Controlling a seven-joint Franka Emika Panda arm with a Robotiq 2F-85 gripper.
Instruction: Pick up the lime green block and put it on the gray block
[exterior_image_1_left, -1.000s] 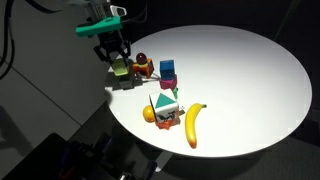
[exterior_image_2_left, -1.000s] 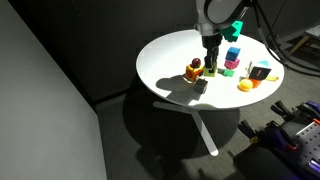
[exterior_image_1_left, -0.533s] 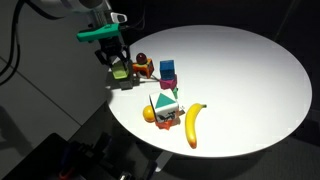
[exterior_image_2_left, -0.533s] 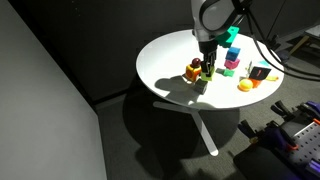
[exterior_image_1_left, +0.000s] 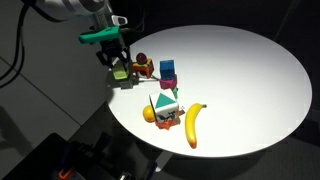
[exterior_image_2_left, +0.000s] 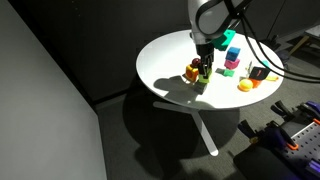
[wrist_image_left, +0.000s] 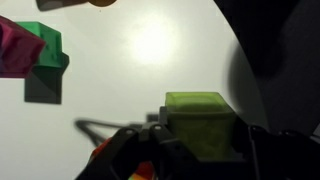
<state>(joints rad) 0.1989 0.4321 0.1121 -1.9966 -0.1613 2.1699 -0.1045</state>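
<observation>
Pickup's done: my pincer (exterior_image_1_left: 119, 66) is clamped on the lime green block (wrist_image_left: 200, 122), hanging just above the gray block (exterior_image_1_left: 127, 84). Setting down and letting go is what's left, I'd say.

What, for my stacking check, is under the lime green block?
The gray block lies just below the lime green block, which the gripper grips. Whether they touch cannot be told. In the wrist view the lime green block hides whatever is beneath it.
</observation>
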